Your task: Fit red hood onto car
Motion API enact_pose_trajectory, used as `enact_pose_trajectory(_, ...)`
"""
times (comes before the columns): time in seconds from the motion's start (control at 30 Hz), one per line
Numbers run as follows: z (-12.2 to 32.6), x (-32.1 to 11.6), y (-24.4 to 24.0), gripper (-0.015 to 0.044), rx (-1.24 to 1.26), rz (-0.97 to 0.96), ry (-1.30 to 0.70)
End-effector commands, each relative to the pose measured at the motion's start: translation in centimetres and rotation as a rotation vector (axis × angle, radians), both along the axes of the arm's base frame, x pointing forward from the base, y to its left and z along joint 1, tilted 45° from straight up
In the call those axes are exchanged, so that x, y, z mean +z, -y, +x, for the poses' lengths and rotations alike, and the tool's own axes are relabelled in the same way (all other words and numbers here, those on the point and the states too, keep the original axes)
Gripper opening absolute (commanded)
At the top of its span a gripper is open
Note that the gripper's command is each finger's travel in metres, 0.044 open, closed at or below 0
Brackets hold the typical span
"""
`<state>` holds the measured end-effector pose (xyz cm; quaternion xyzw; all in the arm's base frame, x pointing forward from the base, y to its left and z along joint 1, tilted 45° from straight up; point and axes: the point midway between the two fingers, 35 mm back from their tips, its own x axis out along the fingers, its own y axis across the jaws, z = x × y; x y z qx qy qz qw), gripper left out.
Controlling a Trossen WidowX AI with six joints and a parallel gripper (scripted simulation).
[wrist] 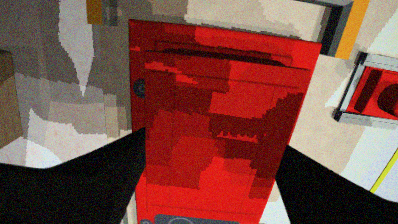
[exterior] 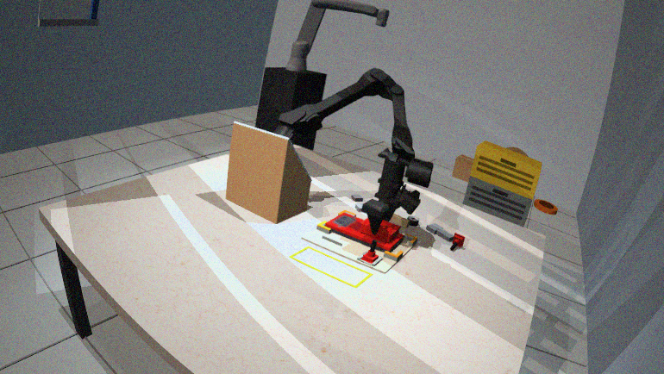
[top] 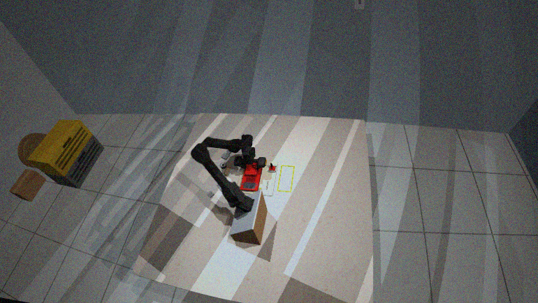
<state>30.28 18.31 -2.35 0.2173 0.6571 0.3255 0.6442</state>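
Starting at the left of the exterior view, we had a tan wedge-shaped block (exterior: 265, 178) standing on the tabletop (exterior: 153, 274), well apart from the work. Next to the right came the yellow outlined rectangle (exterior: 330, 265), then the car (exterior: 360, 228) in its jig, with the black arm reaching down over it. Further right lay a small grey piece (exterior: 439, 229) and a little red part (exterior: 458, 239), both near the jig but not touching it.

Our pincer (wrist: 212, 150) was pinching the hood (wrist: 220, 115) across its flat sides; in the wrist view the two dark fingers pressed against the red shell from left and right. The hood hung low over the car, roughly lined up with it along its length. We could not tell whether the corner holes had met the pegs, because the shell hid them, nor whether it was resting on the deck. A second red item in a grey frame (wrist: 372, 92) showed at the right edge of the wrist view.

We judged ourselves to be in the fitting step, lowering the hood onto the pegs. The next move called for a straight, level push down until it sat flat, then spreading the pincer and lifting straight up, away from the car.
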Motion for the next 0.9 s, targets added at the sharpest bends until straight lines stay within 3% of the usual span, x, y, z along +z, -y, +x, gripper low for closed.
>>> enact_pose_trajectory(0.0, 0.0, 0.0, 0.0, 0.0053, 0.0, 0.0, 0.0)
enact_pose_trajectory(0.5, 0.0, 0.0, 0.0, 0.044, 0.0, 0.0, 0.0)
enact_pose_trajectory(0.87, 0.6, 4.2, 4.4, 0.044, -0.002, -0.002, 0.003)
